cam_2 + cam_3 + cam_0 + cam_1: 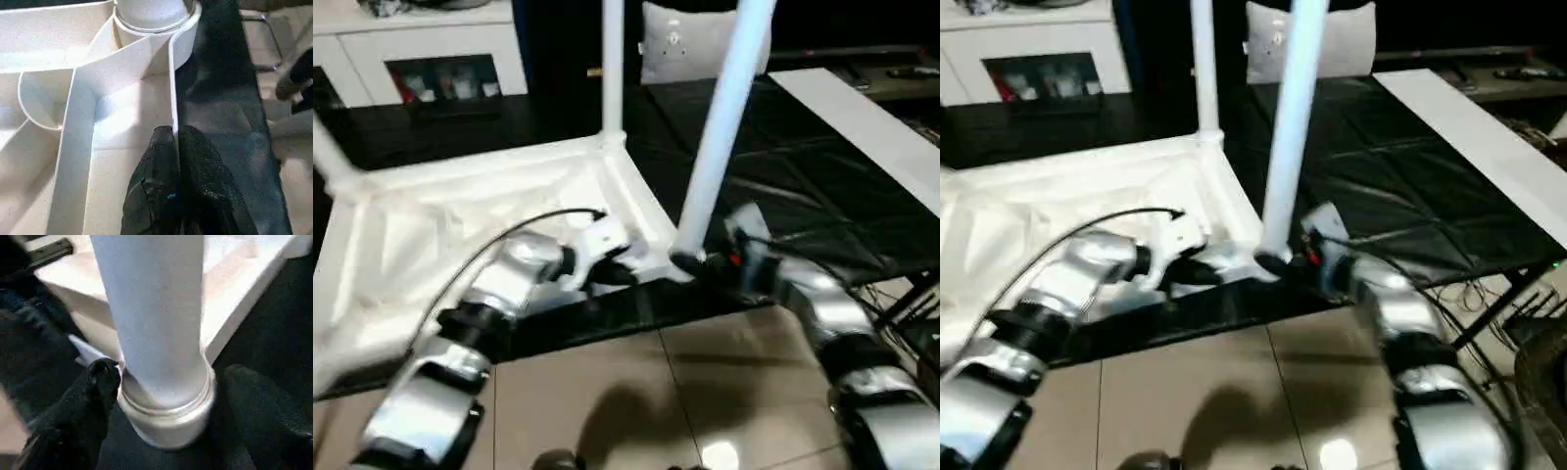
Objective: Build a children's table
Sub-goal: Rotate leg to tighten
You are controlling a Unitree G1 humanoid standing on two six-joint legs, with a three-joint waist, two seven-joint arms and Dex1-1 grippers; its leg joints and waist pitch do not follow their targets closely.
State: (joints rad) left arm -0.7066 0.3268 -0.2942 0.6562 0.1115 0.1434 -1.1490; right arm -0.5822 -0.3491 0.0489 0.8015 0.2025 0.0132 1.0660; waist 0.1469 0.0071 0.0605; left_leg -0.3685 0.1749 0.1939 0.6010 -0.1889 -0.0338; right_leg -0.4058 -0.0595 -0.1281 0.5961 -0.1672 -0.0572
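A black mat (783,176) covers the platform above a beige tiled floor (636,392). On it lies the upturned white plastic square table top (460,215) with ribbed underside. The left gripper (175,134) is clamped on its near rim. Right of it, the long white tapered leg (720,137) stands in the near-right corner socket (168,413), the right gripper (168,382) straddling its base, fingers apart.
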